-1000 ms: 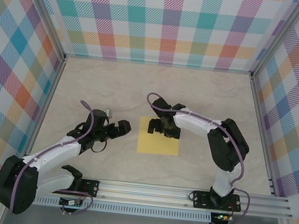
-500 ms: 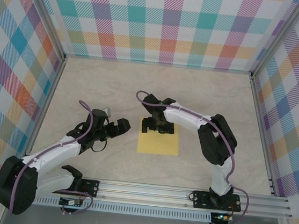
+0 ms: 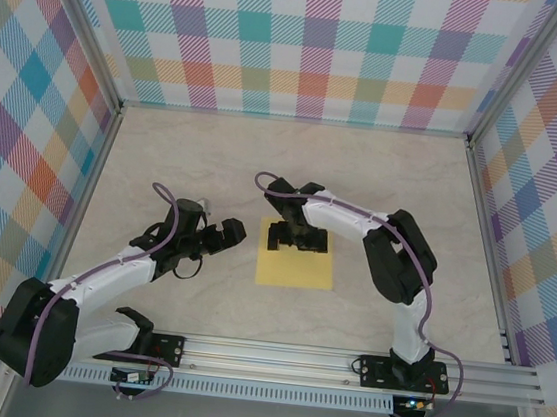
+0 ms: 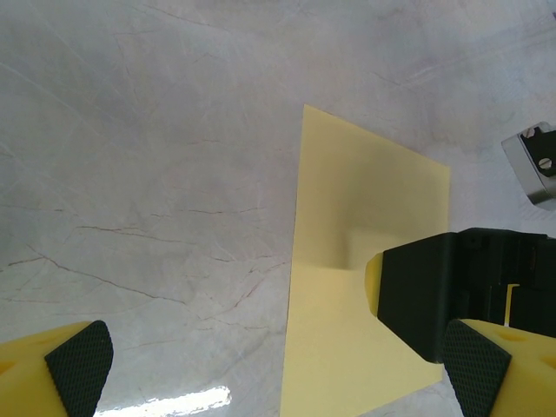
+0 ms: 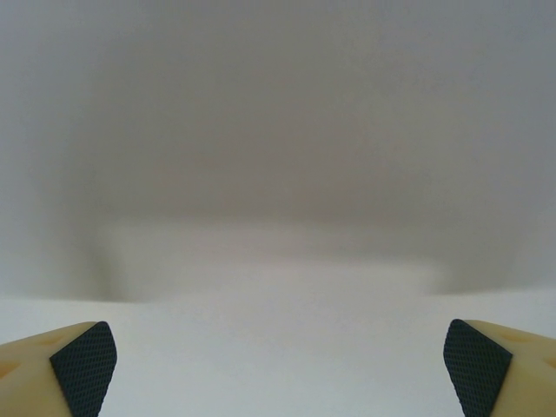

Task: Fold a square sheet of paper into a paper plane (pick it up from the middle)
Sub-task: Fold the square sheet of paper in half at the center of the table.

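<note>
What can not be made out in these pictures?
- Top view: the right gripper hides part of the paper; whether they touch cannot be told.
- Right wrist view: the surface ahead is blurred; paper or table, unclear.
- Left wrist view: the right gripper covers the paper's right side.

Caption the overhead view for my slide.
Open right gripper over the flat yellow sheet of paper; open left gripper beside it.

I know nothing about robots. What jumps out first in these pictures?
The bright yellow square sheet of paper lying flat in the middle. The right claw is low over its far half, jaws open, while the left claw hangs open just to its left. Pastel checked walls surround the table.
</note>
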`<state>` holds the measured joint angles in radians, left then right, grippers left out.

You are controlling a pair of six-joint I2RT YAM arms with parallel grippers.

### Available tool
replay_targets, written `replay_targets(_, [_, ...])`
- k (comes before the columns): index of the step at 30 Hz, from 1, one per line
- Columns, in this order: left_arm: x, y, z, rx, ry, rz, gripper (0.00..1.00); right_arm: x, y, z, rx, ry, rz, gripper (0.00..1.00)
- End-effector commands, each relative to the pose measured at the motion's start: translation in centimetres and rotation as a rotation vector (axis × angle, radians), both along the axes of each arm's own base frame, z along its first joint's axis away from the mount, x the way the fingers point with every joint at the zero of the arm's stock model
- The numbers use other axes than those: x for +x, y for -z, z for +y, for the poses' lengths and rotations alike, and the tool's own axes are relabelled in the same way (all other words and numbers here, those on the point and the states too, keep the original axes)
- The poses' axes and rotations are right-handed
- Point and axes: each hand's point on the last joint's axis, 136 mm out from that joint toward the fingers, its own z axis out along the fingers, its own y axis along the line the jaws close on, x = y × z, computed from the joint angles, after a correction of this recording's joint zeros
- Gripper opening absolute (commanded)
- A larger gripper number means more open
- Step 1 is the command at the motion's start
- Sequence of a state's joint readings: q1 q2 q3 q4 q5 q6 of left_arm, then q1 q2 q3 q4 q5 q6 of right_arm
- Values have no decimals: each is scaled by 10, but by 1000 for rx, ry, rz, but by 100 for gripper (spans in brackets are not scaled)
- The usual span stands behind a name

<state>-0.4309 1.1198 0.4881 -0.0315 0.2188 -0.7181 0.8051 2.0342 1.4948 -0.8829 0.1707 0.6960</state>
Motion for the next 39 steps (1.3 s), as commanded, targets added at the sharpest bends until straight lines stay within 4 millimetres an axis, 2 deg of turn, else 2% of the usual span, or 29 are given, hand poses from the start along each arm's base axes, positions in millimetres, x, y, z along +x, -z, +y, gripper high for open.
replay_targets(1, [1,-8,-3,-6,10,-12,100,1,5,2,2,33,27,100])
replay_targets(5, [0,-5,-2,-3,5,-9,100,0,11,2,-1,45,39,100])
replay_targets(16, [-4,-3,1,-3,-1,-6,100,-24,51,-11,-27,68,136,100])
replay_targets(32, [-6,-1,3,-4,-15,-3,100,-18,46,-5,9,37,117,96])
replay_targets(39, [-6,0,4,1,-16,-2,100,-16,43,-3,16,34,110,90])
